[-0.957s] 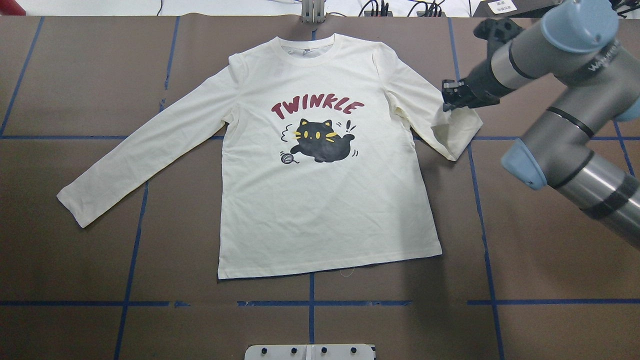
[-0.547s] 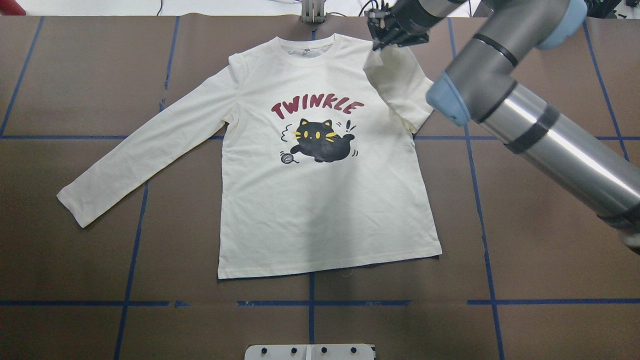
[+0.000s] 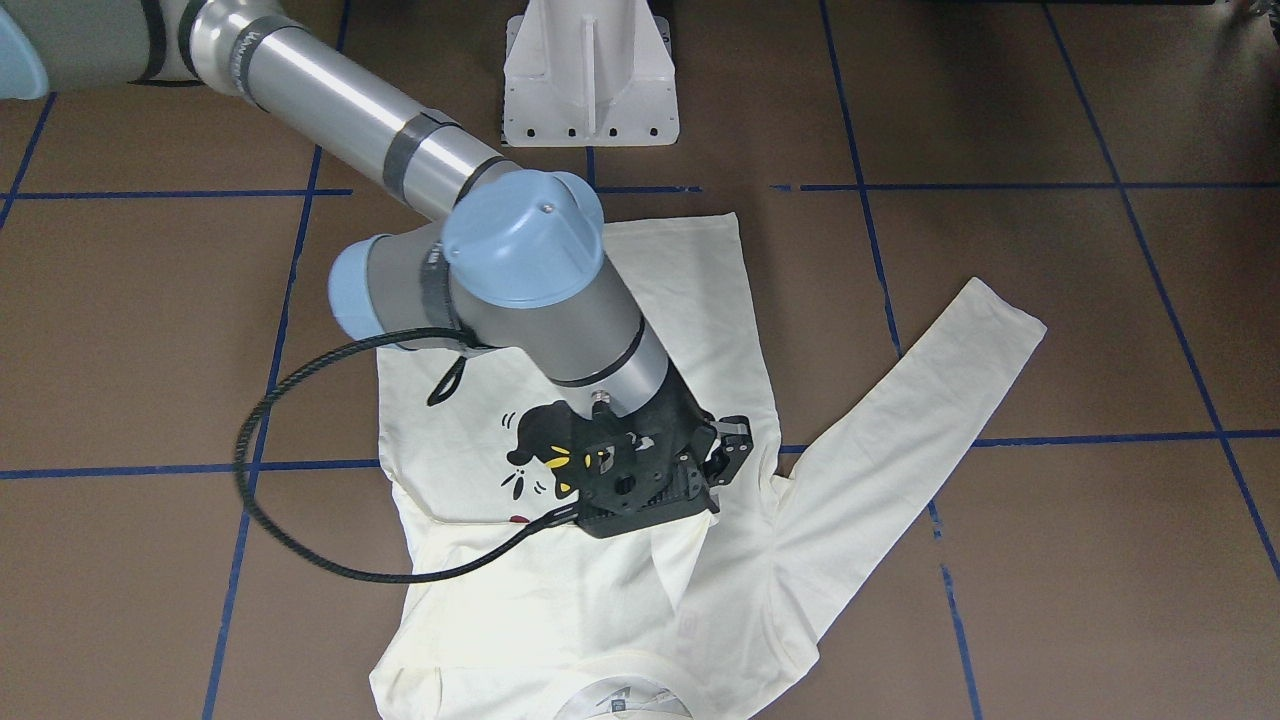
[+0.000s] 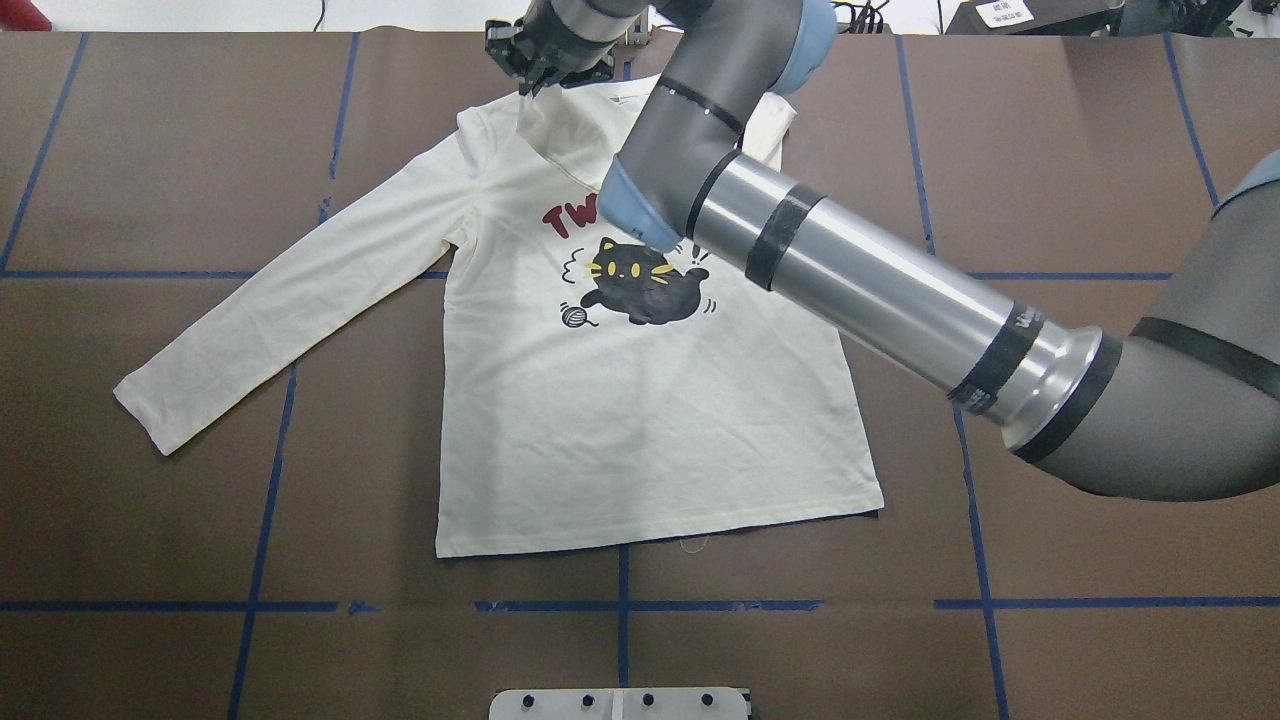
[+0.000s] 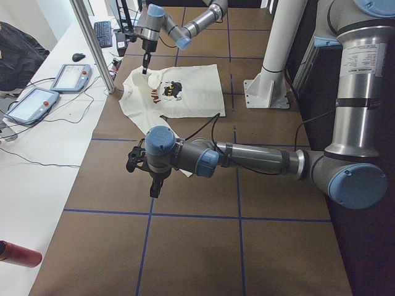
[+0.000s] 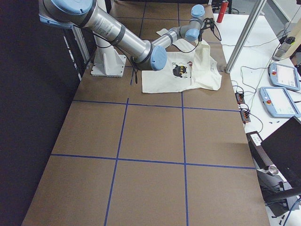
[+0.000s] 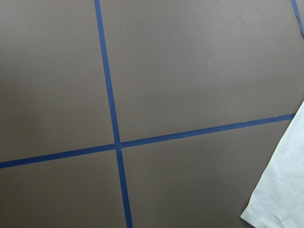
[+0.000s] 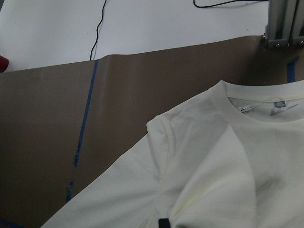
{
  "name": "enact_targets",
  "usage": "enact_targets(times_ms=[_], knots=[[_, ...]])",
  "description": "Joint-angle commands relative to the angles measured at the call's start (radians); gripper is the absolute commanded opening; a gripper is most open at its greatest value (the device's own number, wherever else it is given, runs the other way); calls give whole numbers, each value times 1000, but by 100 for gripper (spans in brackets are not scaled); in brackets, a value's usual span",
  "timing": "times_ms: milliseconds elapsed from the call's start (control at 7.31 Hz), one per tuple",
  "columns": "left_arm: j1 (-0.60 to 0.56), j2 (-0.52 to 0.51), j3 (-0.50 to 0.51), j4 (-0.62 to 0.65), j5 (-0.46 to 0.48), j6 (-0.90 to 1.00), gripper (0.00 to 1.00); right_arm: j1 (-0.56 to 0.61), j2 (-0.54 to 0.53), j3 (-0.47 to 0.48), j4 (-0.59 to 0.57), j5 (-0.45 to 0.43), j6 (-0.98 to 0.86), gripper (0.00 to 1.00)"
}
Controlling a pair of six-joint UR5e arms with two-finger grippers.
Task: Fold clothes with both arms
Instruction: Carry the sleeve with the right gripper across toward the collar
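The cream shirt lies face up on the brown table, cat print showing. My right gripper is shut on the cuff of the shirt's left sleeve and holds it above the right shoulder, the sleeve draped across the collar and lettering. In the front-facing view this gripper hangs over the chest with the sleeve below it. The other sleeve lies flat and outstretched. My left gripper hovers near that sleeve's cuff; I cannot tell if it is open.
Blue tape lines grid the table. The white pedestal base stands at the near edge. A metal post stands at the far edge behind the collar. Tablets and cables lie on the white bench beyond.
My right gripper has carried the sleeve cuff from the shirt's left side up and leftward across the collar to the shirt's right shoulder. The sleeve now covers part of the lettering.
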Motion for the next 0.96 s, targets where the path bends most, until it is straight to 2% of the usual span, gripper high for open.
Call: enact_targets(times_ms=[0,137,273,410,820], knots=[[-1,2,-3,0,0,-1,100,-59,4,-33,16,-71,-1,0],[-1,3,-1,0,0,2,100,-82,30,-56,19,-129,-3,0],[0,2,2,0,0,4,100,-96,58,-90,51,-158,-4,74],[0,0,8,0,0,4,100,-99,62,-93,89,-181,-3,100],[0,5,38,-42,0,-1,100,-115,85,-95,88,-203,2,100]])
